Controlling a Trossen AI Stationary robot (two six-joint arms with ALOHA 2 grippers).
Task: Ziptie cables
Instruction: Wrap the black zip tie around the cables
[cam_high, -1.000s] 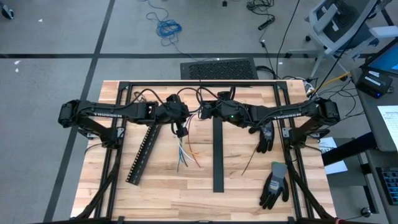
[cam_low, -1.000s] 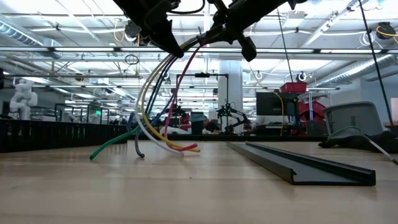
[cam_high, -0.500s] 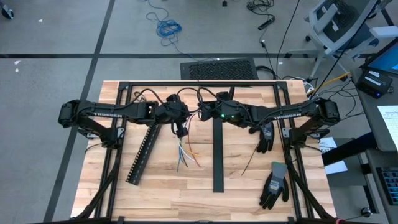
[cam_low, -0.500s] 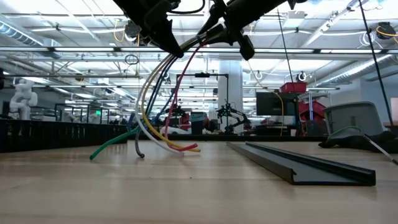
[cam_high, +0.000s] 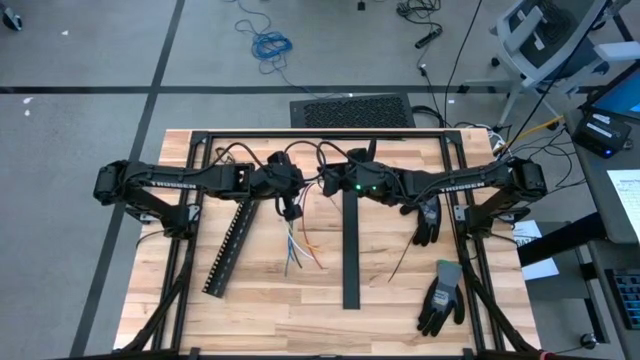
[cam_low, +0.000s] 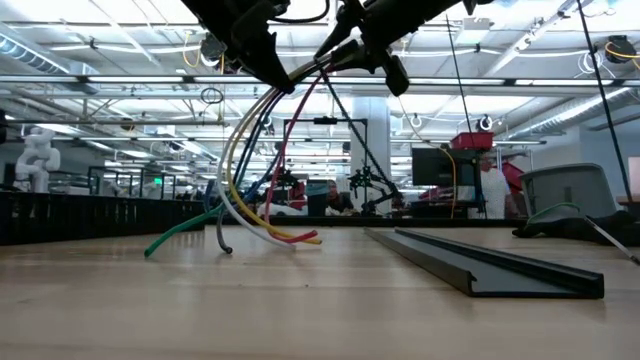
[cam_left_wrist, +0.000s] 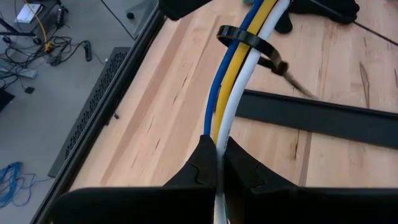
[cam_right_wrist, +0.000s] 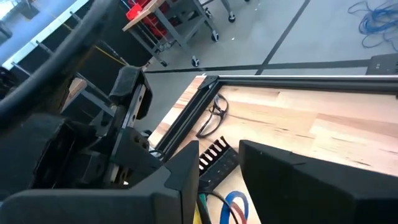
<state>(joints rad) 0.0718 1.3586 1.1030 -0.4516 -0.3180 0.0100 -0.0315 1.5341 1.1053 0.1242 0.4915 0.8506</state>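
Left gripper (cam_left_wrist: 216, 163): being kept closed on the cables (cam_left_wrist: 233, 81), well above the table (cam_high: 260, 300), near its middle.
Right gripper (cam_right_wrist: 217, 171): being held just beside the left gripper, at the upper part of the bundle; the fingers are being shown parted in the right wrist view, with nothing seen clamped between them.
Cables: being suspended from the left gripper; in the low view the loose ends (cam_low: 262, 228) are being let curve down to the wood, with the green end lying farthest out.
Zip-tie (cam_left_wrist: 254, 46): being carried as a black loop around the bundle, its tail sticking out sideways.
Black channel (cam_high: 349, 250): being left flat on the table, beside the hanging wires.
Slotted black strip (cam_high: 231, 245): being left diagonally under the left arm.
Gloves (cam_high: 440, 295): being left on the table's right side.
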